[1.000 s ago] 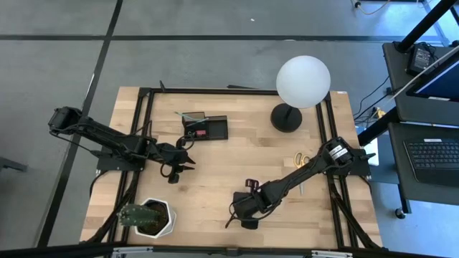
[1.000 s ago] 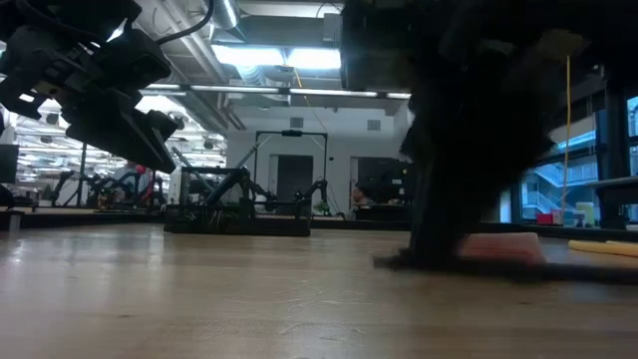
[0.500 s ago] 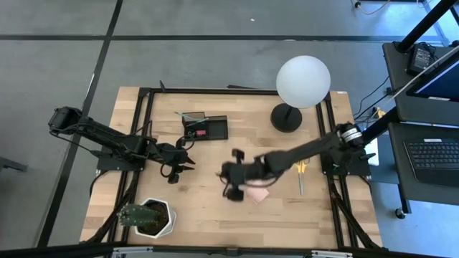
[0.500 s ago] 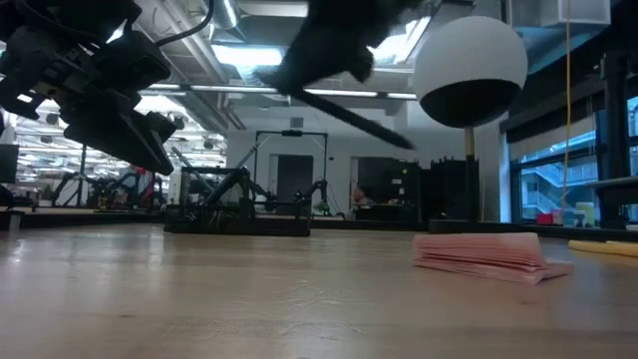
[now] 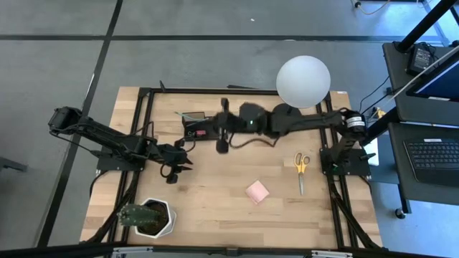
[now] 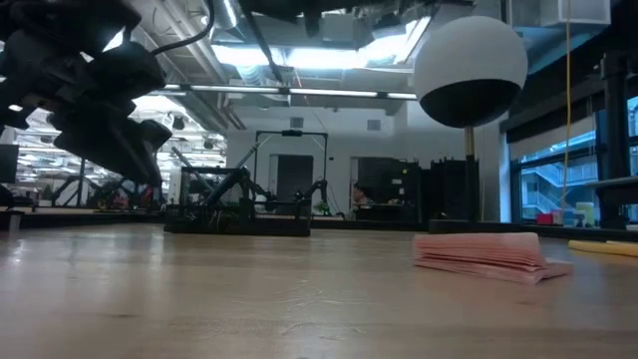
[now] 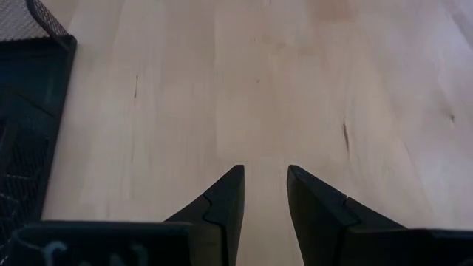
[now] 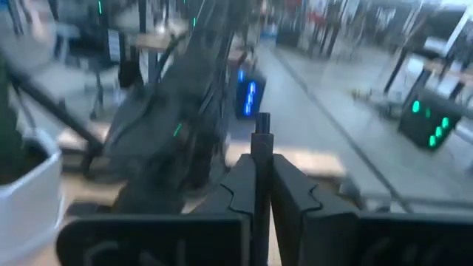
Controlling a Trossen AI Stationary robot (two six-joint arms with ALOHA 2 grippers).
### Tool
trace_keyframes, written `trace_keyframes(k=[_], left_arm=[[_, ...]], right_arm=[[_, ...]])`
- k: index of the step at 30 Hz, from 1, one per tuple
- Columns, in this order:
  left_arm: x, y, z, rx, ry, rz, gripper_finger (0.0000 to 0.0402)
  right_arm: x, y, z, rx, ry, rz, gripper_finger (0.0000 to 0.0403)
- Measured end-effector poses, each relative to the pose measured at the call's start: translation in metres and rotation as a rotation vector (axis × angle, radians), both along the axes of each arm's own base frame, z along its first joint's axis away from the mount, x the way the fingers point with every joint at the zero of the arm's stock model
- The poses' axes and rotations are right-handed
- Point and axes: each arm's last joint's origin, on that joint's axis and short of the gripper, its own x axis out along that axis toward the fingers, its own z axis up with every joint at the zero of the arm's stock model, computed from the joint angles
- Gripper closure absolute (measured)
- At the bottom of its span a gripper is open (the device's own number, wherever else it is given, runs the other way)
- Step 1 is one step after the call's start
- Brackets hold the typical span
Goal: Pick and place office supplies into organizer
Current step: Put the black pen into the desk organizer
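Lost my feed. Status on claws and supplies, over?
Right claw shut on thin black pen, over organizer. Left claw open, empty, waiting beside it. Sticky pad, scissors on table. Nothing blocking.

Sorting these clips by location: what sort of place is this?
Most likely a robotics lab or workshop: a wooden table on a black frame, a laptop on a side cart, and other robot rigs in a large hall behind.

organizer (image 5: 209,127): black | sticky-note pad (image 5: 257,192): pink | scissors (image 5: 301,164): yellow handles | lamp globe (image 5: 303,82): white
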Motion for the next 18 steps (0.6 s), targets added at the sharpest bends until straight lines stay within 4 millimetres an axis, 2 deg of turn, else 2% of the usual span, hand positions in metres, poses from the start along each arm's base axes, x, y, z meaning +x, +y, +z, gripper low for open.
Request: trace_keyframes(k=[4,8,18], left_arm=[[-0.001,0.000,-0.001,0.004,0.017,0.000,0.0304],[-0.002,0.000,-0.002,0.006,0.030,0.000,0.0304],[-0.002,0.000,-0.002,0.007,0.033,0.000,0.0304]], right_arm=[[0.007,-0.029,-0.002,0.049,-0.111,0.023,0.0380],[0.017,-0.053,-0.020,0.092,-0.158,-0.008,0.0381],[0.040,-0.085,-0.074,0.072,-0.332,-0.056,0.0379]])
